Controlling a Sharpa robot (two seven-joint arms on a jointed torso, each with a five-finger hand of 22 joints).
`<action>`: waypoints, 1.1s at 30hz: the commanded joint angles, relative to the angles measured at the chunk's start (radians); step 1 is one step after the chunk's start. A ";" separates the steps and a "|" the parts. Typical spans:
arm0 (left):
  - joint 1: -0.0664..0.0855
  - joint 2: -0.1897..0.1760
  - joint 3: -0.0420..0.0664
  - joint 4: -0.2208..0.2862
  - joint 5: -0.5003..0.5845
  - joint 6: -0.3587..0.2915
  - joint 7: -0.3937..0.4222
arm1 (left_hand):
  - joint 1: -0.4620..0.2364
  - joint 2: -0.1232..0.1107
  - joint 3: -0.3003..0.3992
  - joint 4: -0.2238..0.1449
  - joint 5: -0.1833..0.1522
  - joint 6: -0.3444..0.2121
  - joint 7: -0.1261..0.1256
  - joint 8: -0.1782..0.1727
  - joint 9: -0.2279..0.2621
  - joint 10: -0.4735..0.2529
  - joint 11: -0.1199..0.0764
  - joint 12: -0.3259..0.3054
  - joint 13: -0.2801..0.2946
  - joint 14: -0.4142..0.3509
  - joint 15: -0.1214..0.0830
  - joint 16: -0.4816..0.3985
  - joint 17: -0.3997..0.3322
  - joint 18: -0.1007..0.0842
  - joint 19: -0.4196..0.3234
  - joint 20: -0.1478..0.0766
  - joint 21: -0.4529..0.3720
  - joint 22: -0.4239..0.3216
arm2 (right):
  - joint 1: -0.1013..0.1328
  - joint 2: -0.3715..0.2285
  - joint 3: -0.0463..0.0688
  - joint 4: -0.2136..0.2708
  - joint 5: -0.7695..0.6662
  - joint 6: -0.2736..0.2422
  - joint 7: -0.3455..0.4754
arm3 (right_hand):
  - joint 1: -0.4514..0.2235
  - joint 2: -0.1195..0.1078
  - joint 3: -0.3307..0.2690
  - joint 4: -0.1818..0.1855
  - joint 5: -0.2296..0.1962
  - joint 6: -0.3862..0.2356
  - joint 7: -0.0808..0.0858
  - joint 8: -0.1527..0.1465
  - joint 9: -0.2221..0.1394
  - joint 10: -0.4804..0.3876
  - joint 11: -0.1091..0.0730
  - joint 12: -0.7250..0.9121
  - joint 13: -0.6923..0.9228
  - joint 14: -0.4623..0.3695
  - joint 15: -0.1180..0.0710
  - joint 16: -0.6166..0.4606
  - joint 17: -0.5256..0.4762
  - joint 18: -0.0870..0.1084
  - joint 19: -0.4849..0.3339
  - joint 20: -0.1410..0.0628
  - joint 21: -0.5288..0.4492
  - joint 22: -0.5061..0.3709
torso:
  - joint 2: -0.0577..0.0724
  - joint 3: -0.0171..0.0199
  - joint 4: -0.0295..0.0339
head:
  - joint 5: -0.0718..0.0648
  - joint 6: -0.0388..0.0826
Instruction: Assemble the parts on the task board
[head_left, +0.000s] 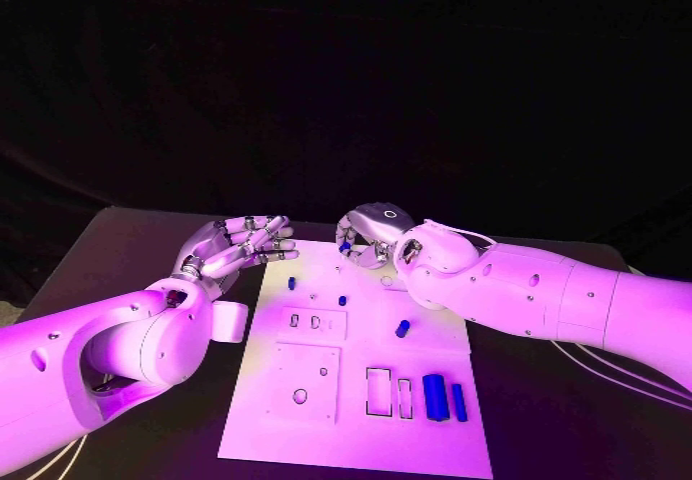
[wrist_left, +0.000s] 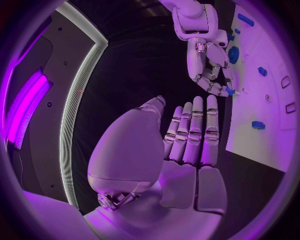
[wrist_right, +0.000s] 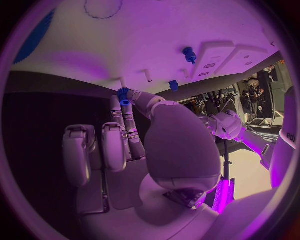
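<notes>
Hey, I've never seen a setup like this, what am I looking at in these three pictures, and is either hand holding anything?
It is a robot with two white arms ending in silver hands, working at a black table. One picture looks down from its head; the two round ones come from cameras at its wrists. On the table lies a white task board with slots, holes and small blue parts. The right hand pinches a small blue part at its fingertips, over the board's far edge. The left hand holds nothing, fingers apart, beside the board.
</notes>
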 joint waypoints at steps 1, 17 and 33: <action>0.003 0.000 0.001 0.001 0.002 0.019 0.004 | -0.009 -0.002 0.006 0.002 -0.004 -0.002 0.006 -0.005 -0.001 -0.001 0.006 -0.007 -0.001 0.001 0.008 -0.005 0.001 0.006 0.009 0.001 -0.005 -0.001 | -0.001 -0.003 0.000 0.003 -0.003 0.034 0.005 | 0.004 0.015 0.001 -0.005 0.004 -0.005 0.001 0.003 0.001 0.028 -0.024 0.007 0.002 0.052 -0.002 0.006 0.000 -0.015 0.023 -0.002 0.004 0.143 | 0.001 0.0005 0.0008 | 0.000 0.001; 0.004 0.000 0.001 0.001 0.002 0.019 0.004 | -0.009 -0.002 0.007 0.002 -0.004 -0.002 0.006 -0.005 -0.002 -0.001 0.006 -0.008 -0.001 0.000 0.009 -0.006 0.001 0.006 0.009 0.001 -0.006 -0.001 | -0.001 0.007 -0.001 -0.013 -0.006 0.059 -0.002 | -0.004 0.012 -0.001 -0.004 -0.001 -0.008 0.001 0.003 0.005 0.028 -0.024 0.003 0.002 0.052 -0.001 0.006 -0.001 -0.014 0.020 -0.001 0.002 0.140 | 0.004 -0.0021 0.0031 | 0.001 0.002; 0.005 0.001 0.001 -0.001 0.002 0.024 0.001 | -0.009 -0.002 0.008 0.001 -0.005 -0.003 0.007 -0.006 -0.002 -0.002 0.006 -0.010 -0.001 -0.001 0.009 -0.007 0.002 0.006 0.009 0.001 -0.007 -0.002 | -0.003 0.024 -0.003 -0.036 -0.007 0.049 -0.010 | -0.058 -0.042 0.011 0.010 -0.039 -0.144 0.055 -0.084 -0.006 -0.156 0.037 -0.096 -0.043 -0.004 0.049 -0.093 -0.175 0.040 -0.150 0.043 -0.154 -0.089 | 0.005 -0.0033 0.0025 | 0.002 0.003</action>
